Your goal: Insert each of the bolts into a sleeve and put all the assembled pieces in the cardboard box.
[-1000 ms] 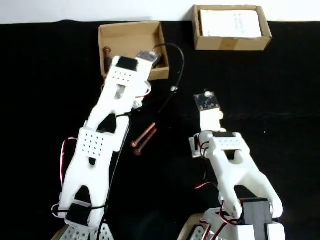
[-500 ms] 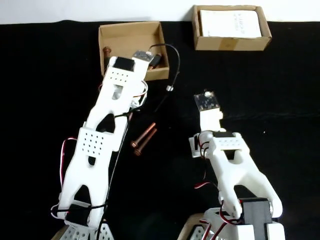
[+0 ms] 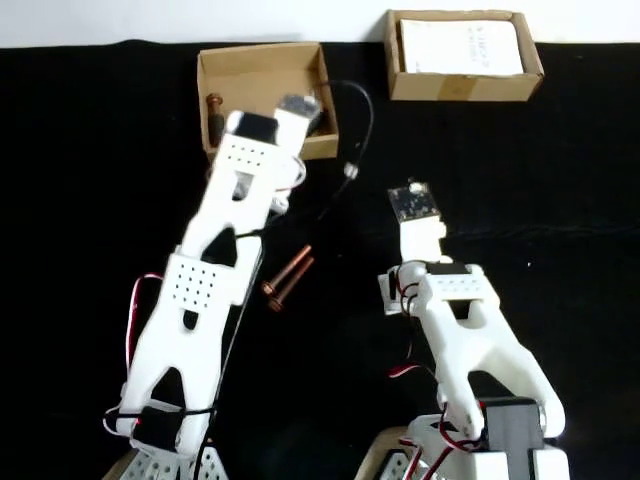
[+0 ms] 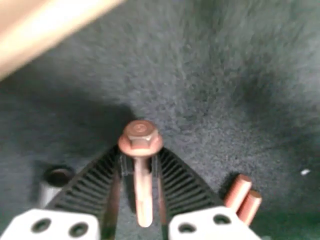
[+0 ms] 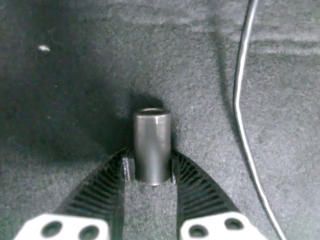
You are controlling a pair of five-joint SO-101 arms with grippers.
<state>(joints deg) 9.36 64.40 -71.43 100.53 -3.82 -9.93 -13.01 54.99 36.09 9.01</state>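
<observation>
Now, right gripper (image 5: 150, 167): narrowly parted, its two fingers pinch a dark grey sleeve (image 5: 152, 145) by its lower end. The sleeve's open mouth faces up toward the wrist, above the black surface (image 5: 75, 75).
Right arm (image 3: 455, 300): drawn in close to its base, with its wrist over bare cloth, well apart from both boxes.
Cable (image 5: 240, 100): a thin line along the surface beside the held sleeve, not touching it.
Loose bolts (image 3: 288, 277): two copper-coloured ones lie side by side and touching, between the two arms. They also show just beyond one finger of the other gripper (image 4: 242, 197).
Left gripper (image 4: 141, 162): closed to a narrow gap on a copper bolt (image 4: 141, 145), clamping the shank just under the hexagonal head. The head sticks out past the fingertips.
Spare sleeve (image 4: 52, 180): grey, on the surface just beside the left gripper's other finger.
Left arm (image 3: 215, 260): stretched far out, with its wrist over the cloth just in front of the cardboard box (image 3: 262, 75).
Assembled piece (image 3: 213, 112): a copper head in a dark sleeve, lying inside the cardboard box along its left wall.
Second box (image 3: 465, 88): at the far edge to the right, holding a white sheet of paper (image 3: 462, 45), well apart from both grippers.
</observation>
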